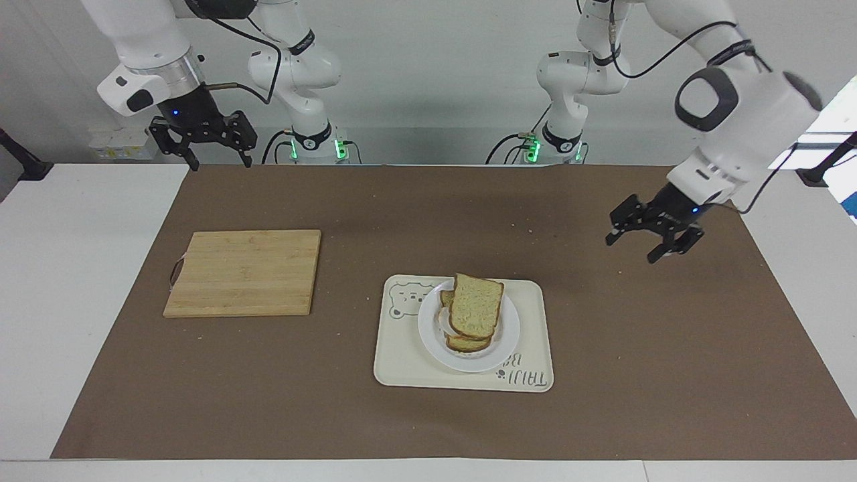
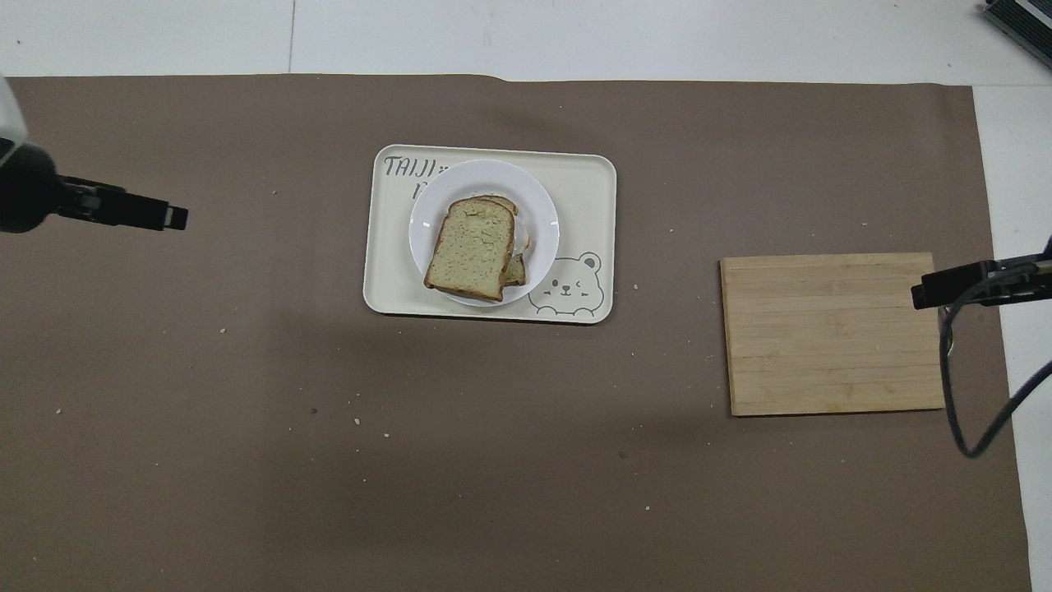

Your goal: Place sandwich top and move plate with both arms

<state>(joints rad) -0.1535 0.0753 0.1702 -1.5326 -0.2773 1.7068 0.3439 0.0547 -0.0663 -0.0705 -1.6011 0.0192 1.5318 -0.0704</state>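
The sandwich top [image 1: 476,306] [image 2: 471,249], a brown-crusted slice with a pale greenish face, lies on the stacked sandwich on the white plate [image 1: 509,335] [image 2: 542,215]. The plate rests on the cream bear-print tray [image 1: 402,368] [image 2: 588,185]. My left gripper [image 1: 651,235] [image 2: 168,218] hangs open and empty above the brown mat, off toward the left arm's end of the table and well clear of the tray. My right gripper [image 1: 203,159] [image 2: 925,294] waits open, raised over the mat at the right arm's end.
A wooden cutting board [image 1: 244,271] [image 2: 830,333] lies on the brown mat [image 1: 428,422] toward the right arm's end. Crumbs are scattered over the mat. White tabletop borders the mat on both ends.
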